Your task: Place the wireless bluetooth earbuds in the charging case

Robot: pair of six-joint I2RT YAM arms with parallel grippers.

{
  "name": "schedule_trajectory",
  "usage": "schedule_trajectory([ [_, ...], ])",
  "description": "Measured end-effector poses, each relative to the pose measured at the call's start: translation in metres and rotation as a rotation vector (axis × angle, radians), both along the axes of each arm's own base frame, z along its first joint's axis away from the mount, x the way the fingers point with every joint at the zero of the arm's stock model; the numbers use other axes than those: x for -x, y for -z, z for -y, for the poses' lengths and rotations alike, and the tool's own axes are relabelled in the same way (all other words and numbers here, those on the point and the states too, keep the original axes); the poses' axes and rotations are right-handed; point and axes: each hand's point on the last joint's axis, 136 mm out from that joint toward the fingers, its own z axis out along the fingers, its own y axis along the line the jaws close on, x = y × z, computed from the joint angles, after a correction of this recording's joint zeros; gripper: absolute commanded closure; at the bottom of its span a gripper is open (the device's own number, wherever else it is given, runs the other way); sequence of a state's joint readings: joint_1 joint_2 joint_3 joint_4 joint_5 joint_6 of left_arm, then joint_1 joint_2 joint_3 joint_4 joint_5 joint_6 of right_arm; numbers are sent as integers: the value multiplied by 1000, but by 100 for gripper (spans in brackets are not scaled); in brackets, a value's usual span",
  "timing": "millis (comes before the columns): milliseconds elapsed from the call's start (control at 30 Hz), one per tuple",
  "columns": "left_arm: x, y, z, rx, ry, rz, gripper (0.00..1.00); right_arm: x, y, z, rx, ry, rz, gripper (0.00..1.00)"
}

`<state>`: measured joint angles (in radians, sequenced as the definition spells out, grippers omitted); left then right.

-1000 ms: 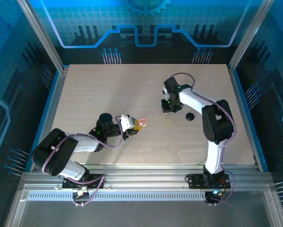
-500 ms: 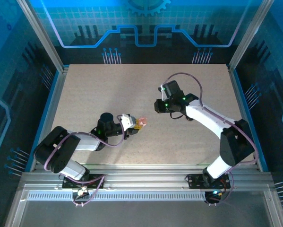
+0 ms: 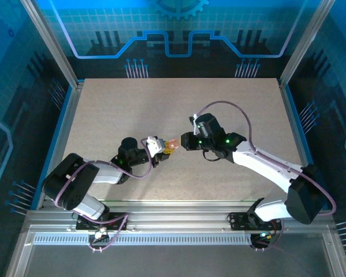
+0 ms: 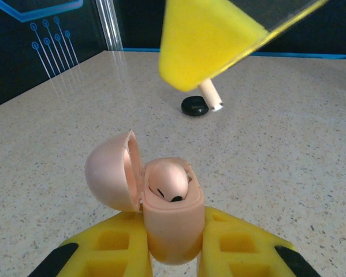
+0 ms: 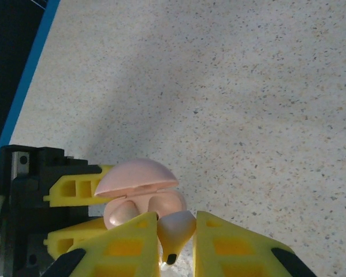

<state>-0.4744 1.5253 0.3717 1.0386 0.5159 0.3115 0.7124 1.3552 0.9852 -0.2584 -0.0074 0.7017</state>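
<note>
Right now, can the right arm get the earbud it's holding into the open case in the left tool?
Probably yes. The charging case sits lid-open in the left tool, the right tool holds its earbud just short of the opening, and nothing lies between.

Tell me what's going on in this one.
The left claw is shut on the open charging case, lid flipped back, with one earbud already seated inside. The right claw pinches the second earbud and holds it close to the case, not yet in its slot. A black disc lies on the table beyond.
</note>
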Motion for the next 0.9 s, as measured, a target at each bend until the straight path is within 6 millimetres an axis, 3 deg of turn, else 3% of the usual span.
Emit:
schedule_trajectory([
  [367,-1,-5,0,22,-4,-2,83,-6,-9,-13,-69,39,31,82],
  [633,-1,-6,1,31,-6,-8,83,-7,8,-22,-52,42,6,82],
  [900,-1,-6,1,38,-8,-19,83,-9,11,-22,-34,57,16,83],
])
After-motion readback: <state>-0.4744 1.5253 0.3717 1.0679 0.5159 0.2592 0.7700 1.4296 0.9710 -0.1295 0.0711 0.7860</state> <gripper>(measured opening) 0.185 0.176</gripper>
